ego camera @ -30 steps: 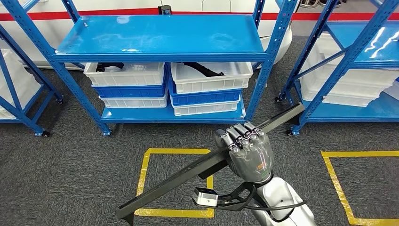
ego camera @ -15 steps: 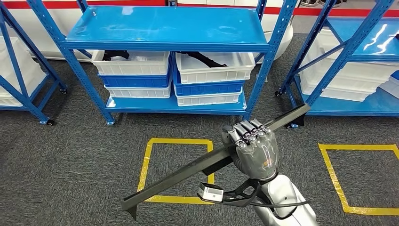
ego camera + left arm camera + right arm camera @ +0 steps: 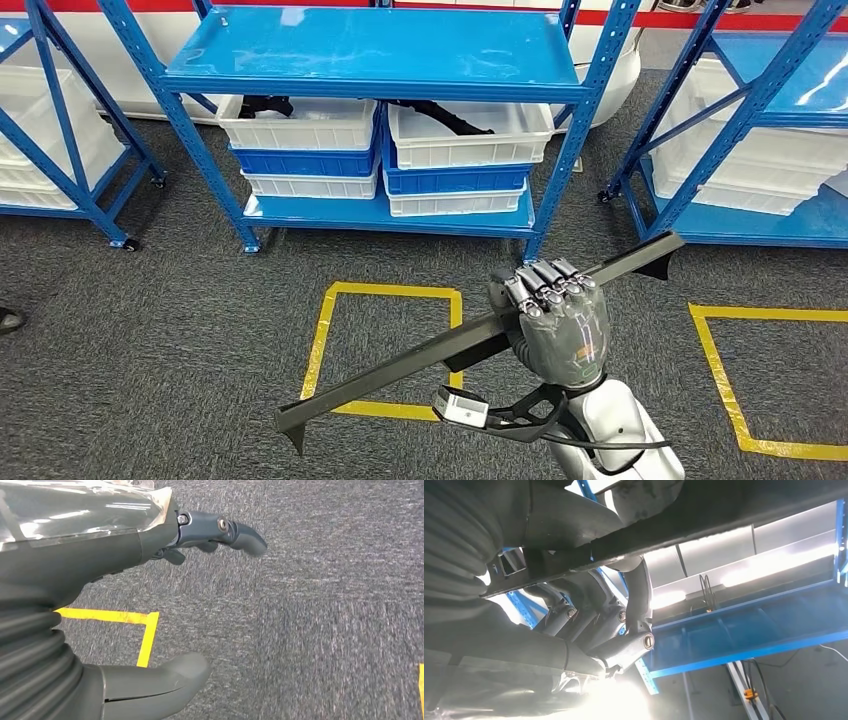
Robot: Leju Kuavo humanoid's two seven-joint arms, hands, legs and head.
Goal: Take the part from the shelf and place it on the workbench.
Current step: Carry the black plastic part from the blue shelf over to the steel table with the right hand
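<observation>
The part (image 3: 470,345), a long dark bar, is gripped approx. mid-length by the right hand (image 3: 560,325); fingers (image 3: 548,285) are curled over its top edge, so the bar passes under them and against the palm. It is held tilted above the grey carpet, low end toward the robot's left, high end toward the right, nr the foot of the right-hand rack. In the right wrist view the bar (image 3: 704,515) is seen crossing over the closed fingers (image 3: 636,600).

The left hand (image 3: 115,580) is seen in the left wrist view over the carpet, nothing in it, thumb and fingers apart.

A yellow tape square (image 3: 345,345) is marked on the floor directly below the bar; a second tape square (image 3: 735,400) lies to the right. A blue shelf rack (image 3: 375,50) stands ahead, w/ more blue racks at either side.

On the rack's lower level, stacked white and blue bins (image 3: 300,140) are set side by side in two piles. Dark parts are seen in the top left bin (image 3: 262,103) and the top right bin (image 3: 440,115). White bins (image 3: 760,160) are stored on the right rack.
</observation>
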